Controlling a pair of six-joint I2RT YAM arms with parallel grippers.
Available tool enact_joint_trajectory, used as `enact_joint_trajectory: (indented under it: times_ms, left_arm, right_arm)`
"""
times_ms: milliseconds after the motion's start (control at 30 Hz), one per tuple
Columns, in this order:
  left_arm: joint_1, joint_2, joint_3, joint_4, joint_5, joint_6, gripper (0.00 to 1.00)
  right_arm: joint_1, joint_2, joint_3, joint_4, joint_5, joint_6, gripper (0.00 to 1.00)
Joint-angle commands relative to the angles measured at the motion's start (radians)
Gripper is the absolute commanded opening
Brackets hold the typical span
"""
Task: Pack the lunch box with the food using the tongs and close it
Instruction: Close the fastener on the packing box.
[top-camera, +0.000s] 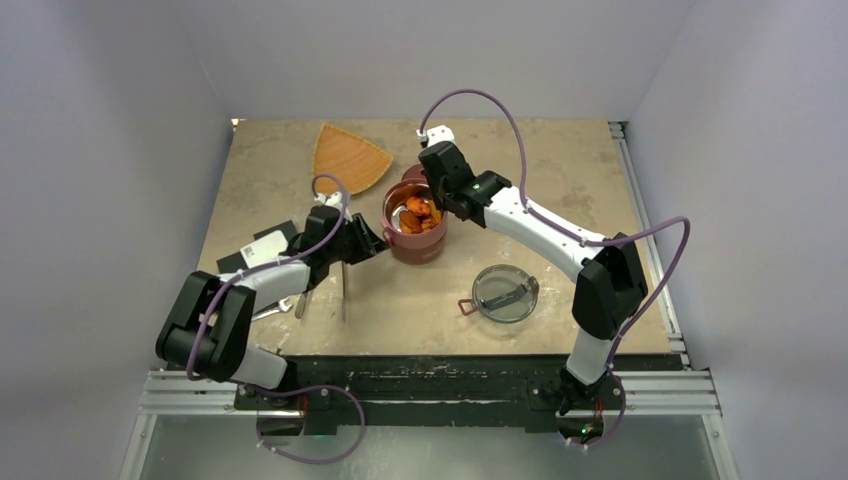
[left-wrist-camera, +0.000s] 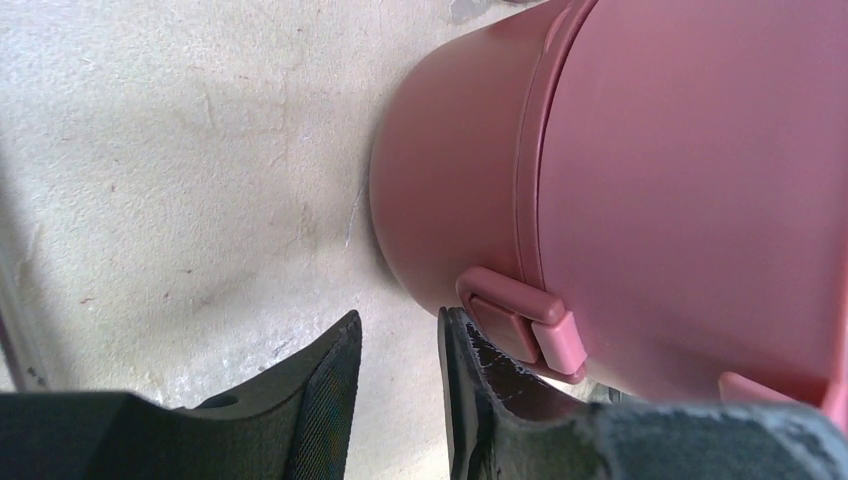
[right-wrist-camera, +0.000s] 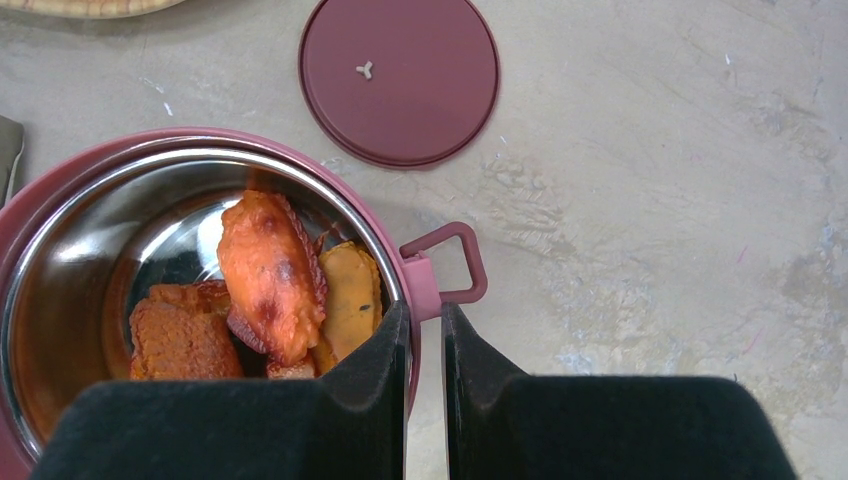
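The dark-red lunch box (top-camera: 415, 248) stands at mid-table as a stack, its top bowl (right-wrist-camera: 150, 137) uncovered. Orange and brown food (right-wrist-camera: 270, 280) lies in that steel-lined bowl. My right gripper (right-wrist-camera: 425, 315) is shut on the bowl's rim beside the side handle (right-wrist-camera: 455, 265), one finger inside and one outside. My left gripper (left-wrist-camera: 400, 320) sits low at the box's left wall (left-wrist-camera: 650, 180), open by a narrow gap with only table between the fingers. Its right finger is against a side clasp (left-wrist-camera: 520, 320). The tongs (top-camera: 343, 290) lie on the table near the left arm.
A flat dark-red disc lid (right-wrist-camera: 400, 80) lies just behind the box. The smoky clear lid (top-camera: 505, 292) rests at the front right. An orange fan-shaped tray (top-camera: 350, 157) lies at the back left. Small black and white items (top-camera: 265, 248) lie under the left arm.
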Motion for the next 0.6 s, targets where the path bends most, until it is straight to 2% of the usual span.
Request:
enact_joint_trajectory:
  times_ms: [0,300,567]
  left_arm:
    - [-0.008,-0.076,0.040,-0.018,-0.052,0.030,0.35]
    - [-0.008,-0.175,0.066,-0.130,-0.120,0.055,0.39]
    - [-0.008,-0.265,0.159,-0.252,-0.151,0.089,0.44]
  right_arm:
    - [0.002,-0.012,-0.009,-0.001,0.006,0.030,0.00]
    - [-0.011,-0.011,-0.053,0.027,-0.015,0.037,0.00]
    - [-0.041,0.000,-0.085,0.028,-0.051,0.058,0.01]
